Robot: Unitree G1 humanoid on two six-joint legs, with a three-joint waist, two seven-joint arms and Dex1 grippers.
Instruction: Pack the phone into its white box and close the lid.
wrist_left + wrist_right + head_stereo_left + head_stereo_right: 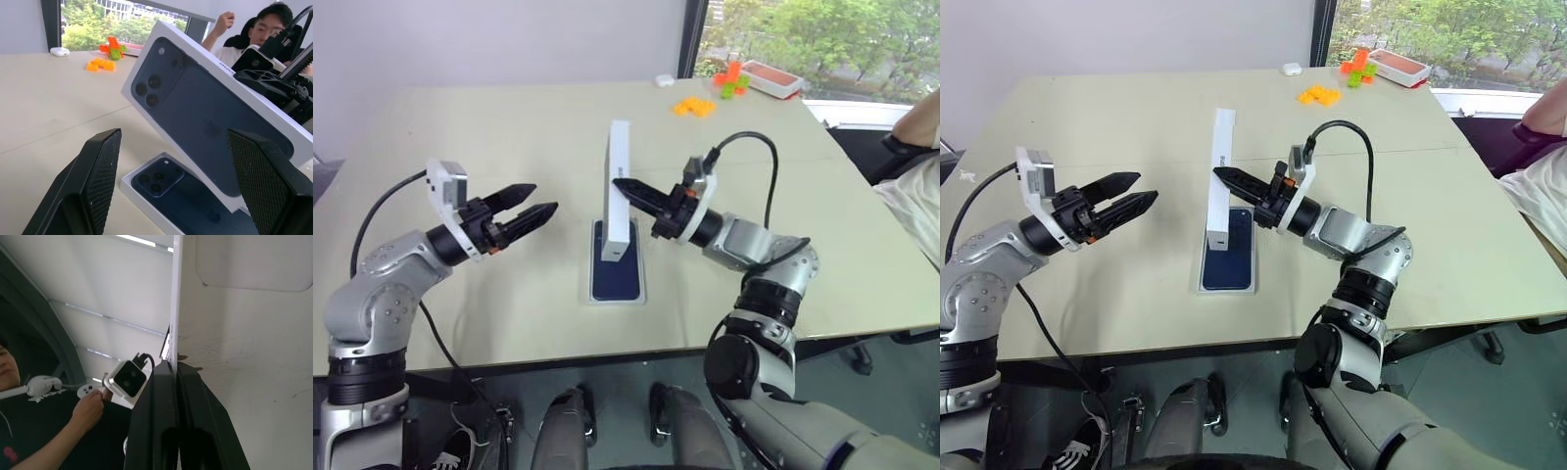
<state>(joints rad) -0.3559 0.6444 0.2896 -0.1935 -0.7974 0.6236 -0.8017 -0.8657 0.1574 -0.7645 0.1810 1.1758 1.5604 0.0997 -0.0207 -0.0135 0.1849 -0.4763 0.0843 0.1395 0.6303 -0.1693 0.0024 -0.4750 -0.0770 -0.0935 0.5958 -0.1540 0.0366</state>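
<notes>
The phone (615,271), dark navy, lies flat inside the white box (594,294) at the table's middle. The lid (619,186) stands on edge over the box's far end, its printed phone picture (205,117) facing my left side. My right gripper (617,184) reaches in from the right and is shut on the lid's rim, fingers (166,421) pressed together on the thin white wall. My left gripper (544,198) hovers to the left of the box, open and empty, pointing at the lid. In the left wrist view the phone (186,200) shows below the tilted lid.
Orange and green bricks (697,106), a red-and-white tray (771,78) and a small white case (664,80) sit at the table's far right. A person (915,186) sits at the right edge of the table.
</notes>
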